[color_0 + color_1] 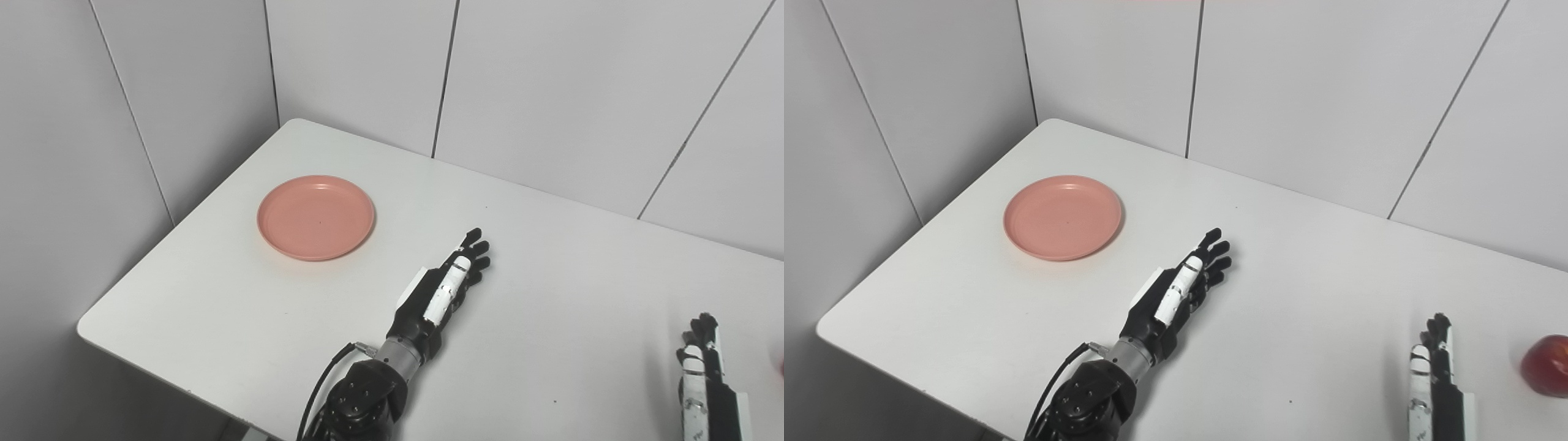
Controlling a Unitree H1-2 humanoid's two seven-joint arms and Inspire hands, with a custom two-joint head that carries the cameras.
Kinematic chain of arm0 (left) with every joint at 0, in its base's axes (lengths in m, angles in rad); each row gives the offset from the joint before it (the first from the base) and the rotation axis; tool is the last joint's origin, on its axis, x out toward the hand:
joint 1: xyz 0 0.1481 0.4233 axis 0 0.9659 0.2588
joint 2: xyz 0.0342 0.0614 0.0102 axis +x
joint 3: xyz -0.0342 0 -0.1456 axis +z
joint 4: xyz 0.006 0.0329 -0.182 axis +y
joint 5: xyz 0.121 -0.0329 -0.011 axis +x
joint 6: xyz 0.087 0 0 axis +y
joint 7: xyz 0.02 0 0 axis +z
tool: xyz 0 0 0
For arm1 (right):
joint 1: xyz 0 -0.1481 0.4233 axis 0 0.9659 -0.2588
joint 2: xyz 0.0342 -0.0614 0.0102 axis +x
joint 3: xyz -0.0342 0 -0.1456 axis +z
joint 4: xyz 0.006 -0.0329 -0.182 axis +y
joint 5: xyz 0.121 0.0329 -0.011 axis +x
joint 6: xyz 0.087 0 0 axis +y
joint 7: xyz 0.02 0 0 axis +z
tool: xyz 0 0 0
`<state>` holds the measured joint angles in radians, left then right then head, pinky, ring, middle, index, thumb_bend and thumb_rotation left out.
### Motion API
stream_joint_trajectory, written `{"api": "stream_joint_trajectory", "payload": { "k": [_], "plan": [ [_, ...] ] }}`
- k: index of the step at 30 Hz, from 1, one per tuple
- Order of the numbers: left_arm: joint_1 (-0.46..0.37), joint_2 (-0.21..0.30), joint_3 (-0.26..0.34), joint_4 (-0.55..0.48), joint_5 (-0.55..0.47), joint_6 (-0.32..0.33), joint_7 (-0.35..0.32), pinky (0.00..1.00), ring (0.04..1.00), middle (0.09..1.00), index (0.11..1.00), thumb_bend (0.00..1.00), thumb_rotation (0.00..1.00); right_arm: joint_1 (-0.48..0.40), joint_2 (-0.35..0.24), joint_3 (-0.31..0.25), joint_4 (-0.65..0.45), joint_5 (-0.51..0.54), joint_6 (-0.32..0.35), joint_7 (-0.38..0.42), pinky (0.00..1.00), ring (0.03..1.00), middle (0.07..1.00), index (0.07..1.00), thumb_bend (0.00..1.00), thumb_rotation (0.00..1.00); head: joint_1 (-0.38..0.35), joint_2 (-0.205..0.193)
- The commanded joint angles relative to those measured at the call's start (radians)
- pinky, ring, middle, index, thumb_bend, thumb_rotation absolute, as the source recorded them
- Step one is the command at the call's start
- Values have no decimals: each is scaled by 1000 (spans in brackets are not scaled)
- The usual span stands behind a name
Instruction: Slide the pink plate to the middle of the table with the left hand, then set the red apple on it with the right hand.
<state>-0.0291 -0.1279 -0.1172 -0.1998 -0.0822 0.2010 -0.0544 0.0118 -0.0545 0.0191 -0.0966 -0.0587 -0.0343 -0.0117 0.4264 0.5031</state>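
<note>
**Plate near the far left corner, apple at the right edge, both hands empty**

The pink plate (316, 217) is a round, shallow dish in a matte salmon-pink, with a low raised rim and a flat, bare centre. It lies flat on the white worktop (551, 294), toward the far left corner, close to the left edge and apart from everything else.

The red apple (1546, 365) shows mostly in the right eye view, with just a sliver in the left, cut off by the picture's border. It is deep red and glossy with a soft highlight on top, and it sits on the worktop at the right edge, toward the near side.

The left hand (444, 288) reaches out over the middle of the worktop, nearer the front edge than the back. Its fingers (476, 248) are stretched straight and somewhat spread, pointing toward the far right, and it grasps nothing. It is well apart from the plate, which lies to its far left. Whether the hand rests on the surface or hangs just above it cannot be told.

The right hand (1436, 367) comes up at the near right part of the worktop, with its fingers extended and pointing away from the robot, released and holding nothing. It stands near the apple, on the apple's left, without touching it.
</note>
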Motion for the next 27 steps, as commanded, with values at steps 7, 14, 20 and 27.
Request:
{"api": "stream_joint_trajectory", "payload": {
  "k": [7,14,20,27],
  "plan": [
    [-59,56,6,-125,-27,90,-32,969,941,963,955,421,1000,-14,13,2,-33,-4,22,0,1000,1000,1000,1000,0,1000,3,2],
    [-94,88,28,-206,-63,152,-32,961,941,959,945,395,1000,-15,12,1,-26,-6,18,2,1000,1000,1000,1000,0,1000,7,-2],
    [-129,108,62,-251,-56,178,-14,936,928,941,925,393,1000,-18,12,1,-23,3,16,7,1000,1000,1000,1000,0,1000,10,-6],
    [-174,131,113,-273,-65,188,-1,930,927,946,929,399,1000,-21,16,-1,-17,10,18,3,1000,1000,1000,1000,0,1000,17,-11]
  ]
}}
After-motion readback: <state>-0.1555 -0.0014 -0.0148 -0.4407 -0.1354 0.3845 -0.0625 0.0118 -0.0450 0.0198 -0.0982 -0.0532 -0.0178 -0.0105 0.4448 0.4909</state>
